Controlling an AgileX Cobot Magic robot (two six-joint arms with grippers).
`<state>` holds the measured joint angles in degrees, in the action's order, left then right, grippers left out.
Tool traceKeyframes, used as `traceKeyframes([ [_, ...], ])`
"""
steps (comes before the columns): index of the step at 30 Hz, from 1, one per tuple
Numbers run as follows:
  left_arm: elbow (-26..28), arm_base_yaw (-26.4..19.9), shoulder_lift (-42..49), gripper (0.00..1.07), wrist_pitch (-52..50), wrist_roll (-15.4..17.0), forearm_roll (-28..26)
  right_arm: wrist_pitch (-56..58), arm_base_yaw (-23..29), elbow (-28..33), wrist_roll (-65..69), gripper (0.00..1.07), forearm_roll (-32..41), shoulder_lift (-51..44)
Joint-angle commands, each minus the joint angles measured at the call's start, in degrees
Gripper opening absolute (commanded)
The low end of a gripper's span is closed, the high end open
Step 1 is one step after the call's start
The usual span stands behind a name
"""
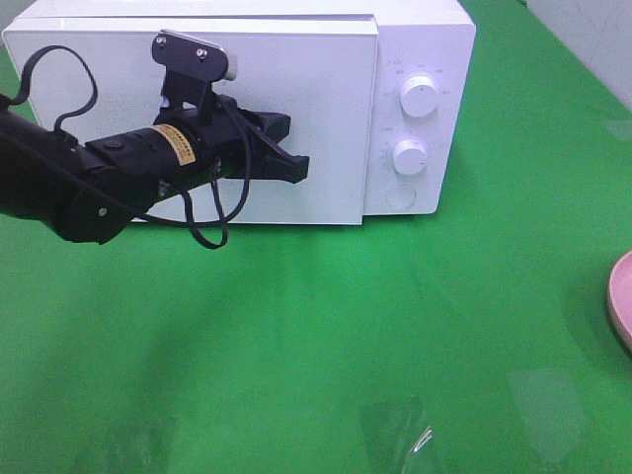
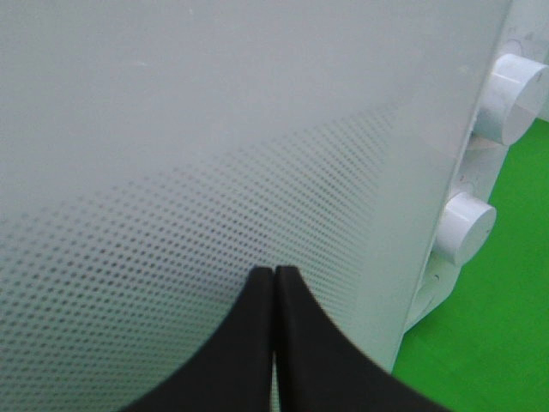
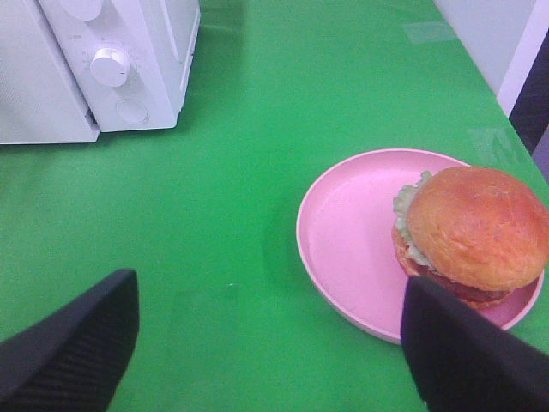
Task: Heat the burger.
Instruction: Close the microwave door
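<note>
The left tool (image 1: 296,168) is pressed together at the shut microwave door (image 1: 296,89). The right tool (image 3: 266,343) is spread wide. The burger (image 3: 467,236) is kept on the pink plate (image 3: 343,232) near the surface's right edge. The door could be missed and left shut.

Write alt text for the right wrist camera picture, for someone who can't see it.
A burger with a glossy brown bun sits toward one side of a round pink plate on a green tabletop, seen between the open black jaws of the right gripper. A white microwave with round knobs stands farther back.
</note>
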<state>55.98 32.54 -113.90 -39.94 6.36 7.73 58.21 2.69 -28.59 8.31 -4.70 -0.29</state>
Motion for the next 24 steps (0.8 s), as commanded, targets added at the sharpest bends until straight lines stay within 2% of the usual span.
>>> traceKeyframes([
  [1, 3.3, -0.4, -1.0, 0.0, 0.1, -0.2, -4.8, -0.9, -0.5, 0.1, -0.6, 0.76, -0.1, -1.4],
  [4, 7.2, -0.4, -2.7, 0.0, 2.3, -0.2, -4.9, -0.9, -0.5, 0.1, -0.6, 0.76, -0.1, -1.4],
  [7, 8.7, -0.4, -3.3, 0.0, 2.5, -0.2, -5.3, -0.9, -0.5, 0.1, -0.6, 0.76, -0.1, -1.4],
  [9, 12.0, -0.4, -4.6, 0.0, 4.3, -0.2, -5.3, -0.9, -0.5, 0.1, -0.6, 0.76, -0.1, -1.4],
  [13, 12.5, -0.3, -4.3, 0.0, 5.7, 0.0, -5.3, -0.9, -0.5, 0.1, -0.6, 0.76, -0.1, -1.4],
  [19, 10.6, 1.1, -1.9, 0.0, 10.5, 0.0, -5.1, -0.9, -0.5, 0.1, -0.6, 0.76, -0.1, -1.4],
  [21, 8.7, 1.9, -0.5, 0.0, 10.7, 0.0, -5.1, -0.9, -0.5, 0.1, -0.6, 0.76, -0.1, -1.4],
  [23, 3.4, 3.9, 3.3, 0.0, 11.6, 0.1, -5.1, -0.9, -0.5, 0.1, -0.6, 0.76, -0.1, -1.4],
  [24, 3.4, 3.9, 3.3, 0.0, 11.6, 0.1, -5.1, -0.9, -0.5, 0.1, -0.6, 0.76, -0.1, -1.4],
])
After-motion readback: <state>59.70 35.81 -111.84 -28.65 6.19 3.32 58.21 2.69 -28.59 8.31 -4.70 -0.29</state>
